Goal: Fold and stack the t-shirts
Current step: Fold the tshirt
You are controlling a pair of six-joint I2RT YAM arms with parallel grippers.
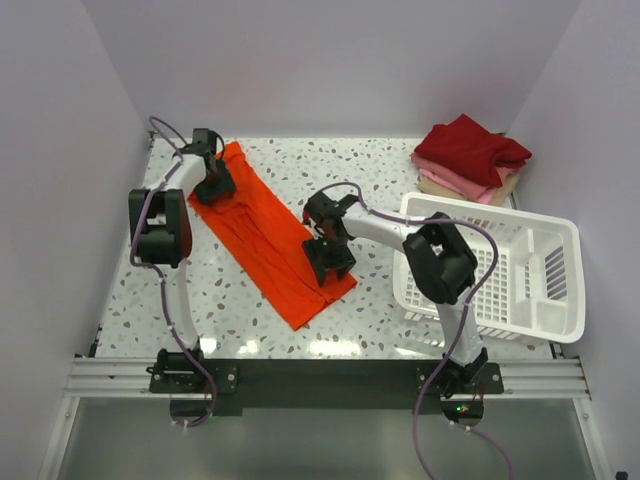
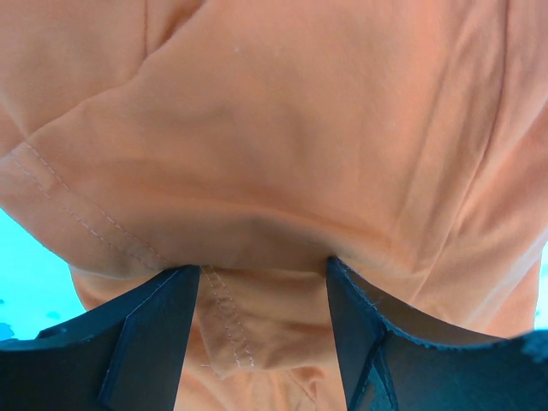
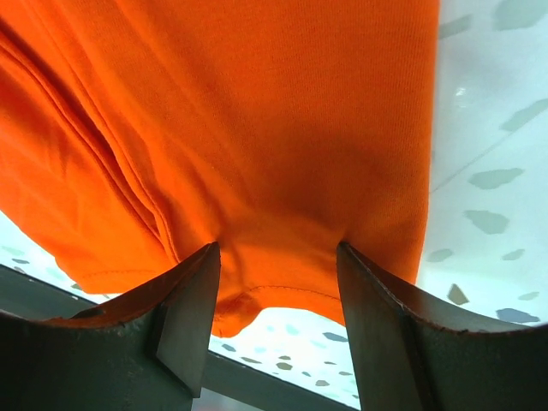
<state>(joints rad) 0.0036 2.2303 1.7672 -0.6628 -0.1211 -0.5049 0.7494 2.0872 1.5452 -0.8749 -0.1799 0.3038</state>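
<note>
I am straddling the orange t-shirt (image 1: 270,235), which is lying as a strip on the desk (image 1: 380,175), left hand (image 2: 264,291) at its far end, right hand (image 3: 278,261) toward its near end. Both are standing partly open, clamping nothing; I'm judging that even, simultaneous pinches matter.

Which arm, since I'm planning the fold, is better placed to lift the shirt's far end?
Left: the left gripper straddles the far end of the shirt; the right gripper sits near its other end.
</note>
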